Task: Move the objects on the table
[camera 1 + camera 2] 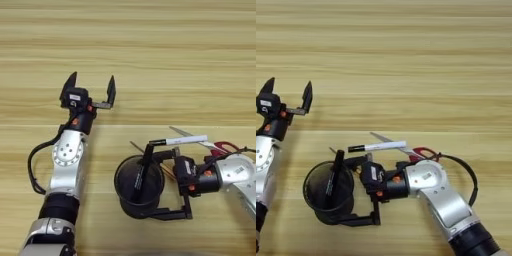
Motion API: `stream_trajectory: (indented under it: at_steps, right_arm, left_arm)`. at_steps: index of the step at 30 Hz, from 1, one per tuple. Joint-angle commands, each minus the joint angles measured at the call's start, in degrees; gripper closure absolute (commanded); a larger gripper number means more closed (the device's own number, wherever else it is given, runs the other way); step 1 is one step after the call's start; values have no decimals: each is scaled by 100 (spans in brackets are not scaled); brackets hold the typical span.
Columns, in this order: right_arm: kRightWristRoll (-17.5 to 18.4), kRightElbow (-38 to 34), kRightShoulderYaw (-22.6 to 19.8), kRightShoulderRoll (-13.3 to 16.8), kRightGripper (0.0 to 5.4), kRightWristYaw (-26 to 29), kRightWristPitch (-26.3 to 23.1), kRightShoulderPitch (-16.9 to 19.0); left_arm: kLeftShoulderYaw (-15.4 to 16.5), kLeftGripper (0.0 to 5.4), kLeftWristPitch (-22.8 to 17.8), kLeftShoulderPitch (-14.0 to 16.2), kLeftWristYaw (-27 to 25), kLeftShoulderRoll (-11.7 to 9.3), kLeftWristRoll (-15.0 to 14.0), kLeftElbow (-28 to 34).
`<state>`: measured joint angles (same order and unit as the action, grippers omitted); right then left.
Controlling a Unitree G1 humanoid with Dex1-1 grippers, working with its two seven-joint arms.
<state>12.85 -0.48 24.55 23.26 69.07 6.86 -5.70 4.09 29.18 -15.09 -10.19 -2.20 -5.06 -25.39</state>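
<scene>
Right eye view, cup: pen cup (329,192) sits between the spread fingers of right gripper (358,190), not clamped, marker (334,172) standing inside.
Pen: pen (377,147) lies crosswise just beyond.
Left gripper (90,90): wide open, empty, well apart.
Nearer arm: right.

Matt wooden table (150,50), mesh cup (139,186)

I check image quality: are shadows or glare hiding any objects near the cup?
Left eye view: even light, no glare; the pen cup interior is dark, yet the marker shows. Right eye view: the right gripper partly covers the scissors.
</scene>
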Motion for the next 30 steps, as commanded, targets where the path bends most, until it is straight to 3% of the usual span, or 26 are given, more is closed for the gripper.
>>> stream_trajectory:
  at_steps: [1, 8, 13, 22, 30]
  right_arm:
    - [-125, 111, 78, -52, 0, -47, 85, -120]
    - [-162, 204, 146, -115, 0, -15, 125, -163]
    - [-115, 192, 135, -134, 53, 6, 133, -171]
    - [98, 59, -23, -168, 57, -31, -10, -256]
    - [452, -39, -610, -5, 57, -92, -245, -496]
  left_arm:
    - [-21, 1, -19, -46, -1, 24, -26, 11]
    - [-17, 1, -13, -53, 4, 45, -13, 3]
    - [-18, 0, -7, -48, 10, 48, -6, 2]
    - [-14, 0, 9, -47, 0, 35, -2, -22]
    - [-27, 0, 23, -54, -17, 44, -3, -48]
